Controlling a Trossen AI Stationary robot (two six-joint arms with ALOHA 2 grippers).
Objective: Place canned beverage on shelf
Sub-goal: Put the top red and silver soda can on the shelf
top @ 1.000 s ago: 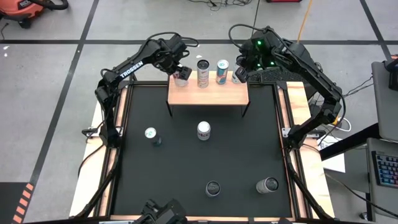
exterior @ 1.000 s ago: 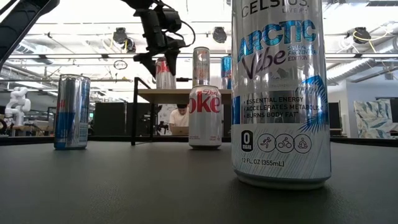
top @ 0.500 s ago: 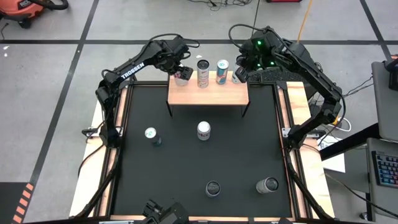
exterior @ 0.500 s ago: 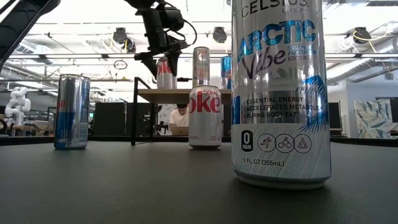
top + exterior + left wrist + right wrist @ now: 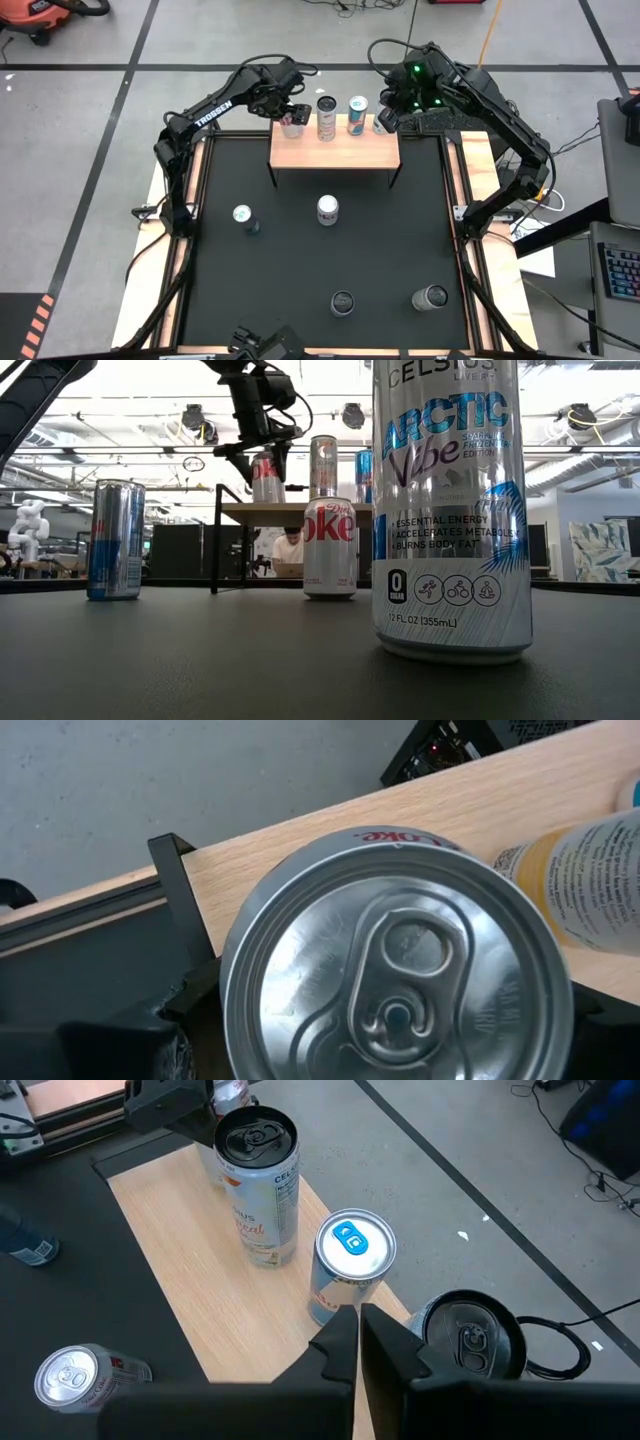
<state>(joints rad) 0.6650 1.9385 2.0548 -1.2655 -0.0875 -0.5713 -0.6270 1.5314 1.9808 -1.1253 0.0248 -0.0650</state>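
Left gripper (image 5: 290,116) sits over the left end of the shelf (image 5: 335,152), its fingers clamped on a Diet Coke can (image 5: 265,477); the left wrist view is filled by that can's silver lid, light wood directly behind it. In the low view the can looks upright with its base at or just above the shelf top; contact cannot be confirmed. This end looks chosen because it is the bare stretch of wood: a tall white can (image 5: 326,117) and a blue-topped can (image 5: 357,115) already stand in a row to the right, so setting down here extends the line without crowding. Right gripper (image 5: 358,1342) has its fingers pressed together, holding nothing, waiting near the shelf's right end, beside a dark-topped can (image 5: 473,1338). More cans wait on the black table (image 5: 300,250): a second Diet Coke (image 5: 329,547), a Red Bull (image 5: 114,540), and a Celsius (image 5: 450,510) close to the low camera. Judgement: placement nearly complete, release pending.
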